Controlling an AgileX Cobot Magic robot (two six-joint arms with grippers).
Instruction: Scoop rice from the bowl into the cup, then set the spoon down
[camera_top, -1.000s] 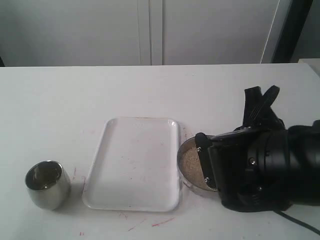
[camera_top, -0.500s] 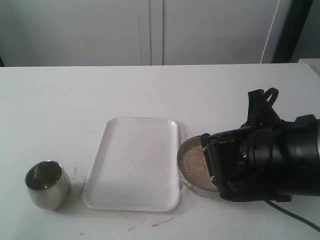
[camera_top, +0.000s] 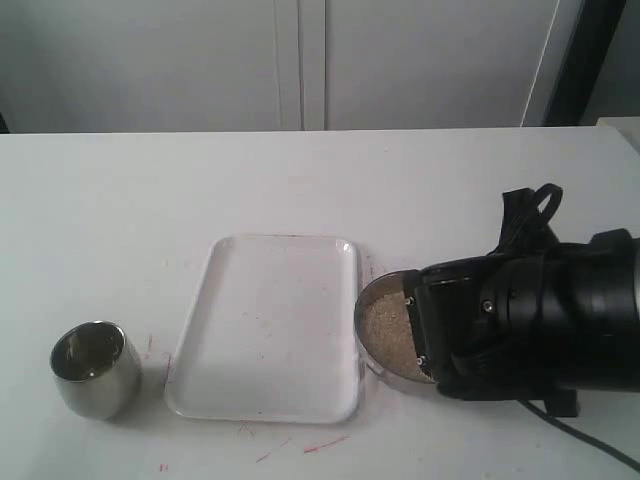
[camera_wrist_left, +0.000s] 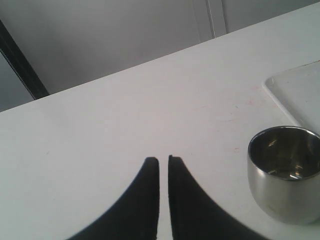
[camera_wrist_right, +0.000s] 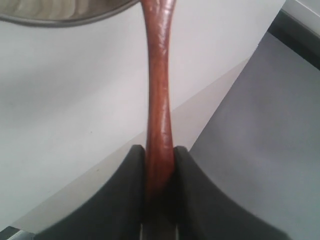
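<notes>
Right jaws clamp spoon (camera_wrist_right: 159, 100) handle between them | left jaws slightly open, near cup (camera_wrist_left: 285, 172)

White table (camera_top: 200, 180) backed by pale grey wall panels (camera_top: 300, 60), a dark post (camera_top: 580, 60) at right.

- Reads as a robotics lab test bench, not a home kitchen.
- Bare white table (camera_top: 300, 180) stretches ahead of the left gripper (camera_wrist_left: 163, 160), with faint red marks (camera_top: 325, 443) on its surface.
- Plain pale cabinet panels (camera_top: 150, 60) stand beyond the table's far edge.
- Black robot arm (camera_top: 540, 330) with trailing cable works over the bench.
</notes>
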